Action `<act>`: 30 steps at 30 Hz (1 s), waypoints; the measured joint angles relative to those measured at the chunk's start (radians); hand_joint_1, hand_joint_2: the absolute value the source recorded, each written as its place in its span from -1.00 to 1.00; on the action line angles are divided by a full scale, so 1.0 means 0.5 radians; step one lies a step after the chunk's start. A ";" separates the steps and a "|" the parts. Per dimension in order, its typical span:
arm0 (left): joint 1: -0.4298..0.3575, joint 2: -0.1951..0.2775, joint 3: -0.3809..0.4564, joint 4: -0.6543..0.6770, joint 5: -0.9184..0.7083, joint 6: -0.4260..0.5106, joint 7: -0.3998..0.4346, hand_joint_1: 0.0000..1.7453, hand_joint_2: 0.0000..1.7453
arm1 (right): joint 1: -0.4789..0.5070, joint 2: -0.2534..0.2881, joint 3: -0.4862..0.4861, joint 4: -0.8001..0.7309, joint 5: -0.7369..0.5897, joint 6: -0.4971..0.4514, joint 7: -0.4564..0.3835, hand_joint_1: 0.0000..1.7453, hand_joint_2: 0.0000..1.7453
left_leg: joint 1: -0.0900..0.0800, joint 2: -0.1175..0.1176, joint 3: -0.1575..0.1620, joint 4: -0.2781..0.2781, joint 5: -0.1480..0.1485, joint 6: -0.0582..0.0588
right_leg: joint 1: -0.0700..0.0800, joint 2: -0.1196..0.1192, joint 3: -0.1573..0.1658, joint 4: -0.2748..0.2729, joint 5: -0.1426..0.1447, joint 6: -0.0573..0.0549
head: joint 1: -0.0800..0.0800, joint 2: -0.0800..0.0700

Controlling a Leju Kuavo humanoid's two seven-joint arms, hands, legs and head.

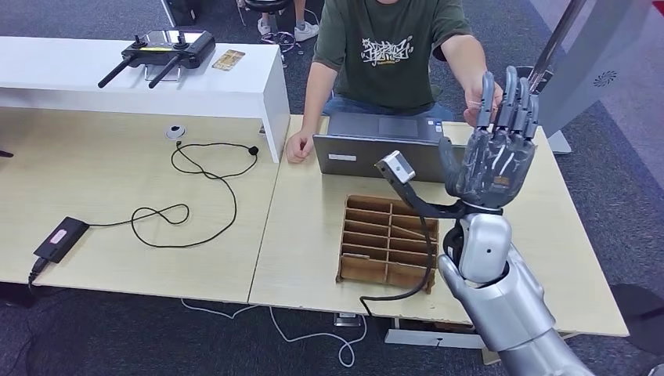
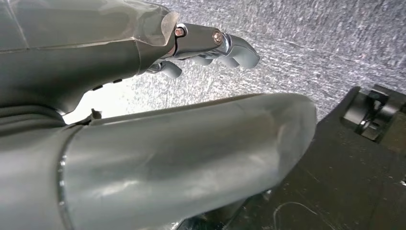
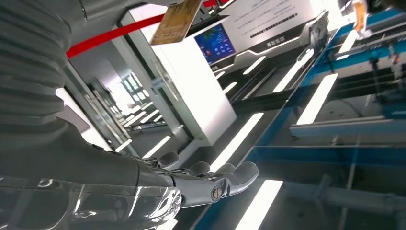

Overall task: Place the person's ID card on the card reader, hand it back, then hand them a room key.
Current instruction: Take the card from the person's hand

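My right hand is raised above the table's right part, fingers straight and apart, palm toward the person seated across. The person's hand is just behind my fingertips. In the right wrist view a tan card hangs near the thumb side of the hand, apart from the outstretched fingers; I cannot tell who holds it. The black power adapter lies on the left table with its cable. My left hand hangs beside my body over the carpet, fingers loosely bent, holding nothing.
A wooden compartment box stands to the left of my right arm, and a laptop is open behind it. A raised white desk carries a remote controller and another card. A black cable loops over the left table.
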 joint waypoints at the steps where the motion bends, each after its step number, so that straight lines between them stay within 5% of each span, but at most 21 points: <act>1: 0.000 -0.001 0.000 0.000 0.000 0.000 -0.003 -1.00 -1.00 | -0.014 -0.003 0.026 0.027 0.000 0.019 -0.018 -1.00 1.00 | 0.000 0.001 0.000 0.000 0.000 0.000 | 0.000 0.001 0.000 0.000 0.000 0.000 | 0.000 0.000; 17: 0.001 -0.002 -0.009 0.000 0.004 0.001 -0.022 -1.00 -1.00 | -0.135 0.002 0.123 0.265 0.000 0.082 -0.244 -1.00 1.00 | -0.001 0.001 -0.001 0.000 0.000 0.000 | 0.000 0.000 -0.001 -0.001 0.000 0.000 | 0.000 0.000; 30: 0.002 -0.002 -0.010 0.000 0.017 0.000 -0.027 -1.00 -1.00 | -0.164 0.075 0.011 0.389 0.000 0.087 -0.424 -1.00 1.00 | 0.000 0.001 -0.001 0.000 0.000 0.000 | 0.000 0.000 0.000 0.000 0.000 0.000 | 0.000 0.000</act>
